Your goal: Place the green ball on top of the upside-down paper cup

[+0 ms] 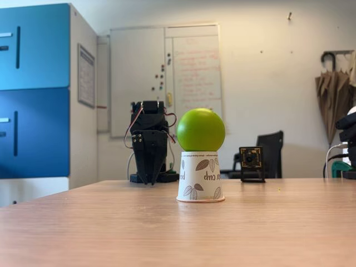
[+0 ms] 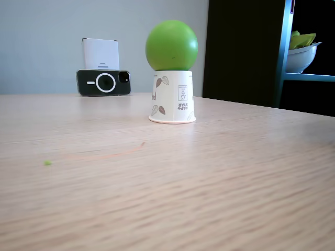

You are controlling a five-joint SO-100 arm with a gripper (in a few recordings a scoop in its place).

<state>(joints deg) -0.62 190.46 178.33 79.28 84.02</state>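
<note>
Green ball atop inverted "PAPSTAR" paper cup; gripper behind, fingers pressed together.

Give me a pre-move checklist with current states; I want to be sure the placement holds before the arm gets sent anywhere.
1. Green ball seated on the upside-down paper cup: ok, in both fixed views.
2. Cup upside-down, rim flat on the table: ok.
3. Gripper clear of ball and cup: ok, it hangs behind them, pointing down.
4. Gripper empty: ok; fingers look closed.
5. Ball centred on the cup: ok.
6. Ball fully at rest: cannot tell.
</note>
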